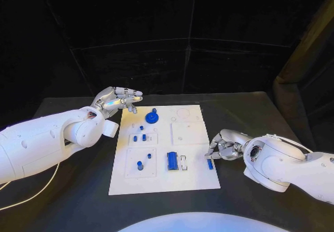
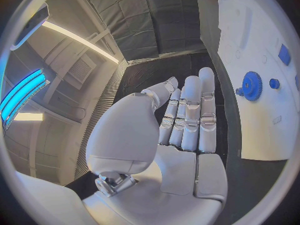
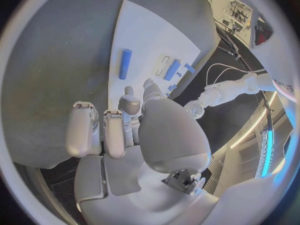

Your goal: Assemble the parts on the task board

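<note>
One loose blue peg [image 1: 209, 164] lies on the task board [image 1: 196, 180] edge, just beside the right hand [image 1: 223, 147], under its fingertips, long axis running away from the robot. Right hand: fingers part-curled, holding nothing. Left hand [image 1: 116, 100]: empty, fingers straight, far off near the blue gear [image 1: 152, 117].

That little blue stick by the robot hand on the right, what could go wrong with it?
The blue stick lies loose at the edge of the task board, right beside the right robot hand, which holds nothing. A clumsy grab might nudge it off onto the black table. It is thin and lies flat, so the fingers may slip over it. The hand could also bump the bigger blue block nearby.
</note>
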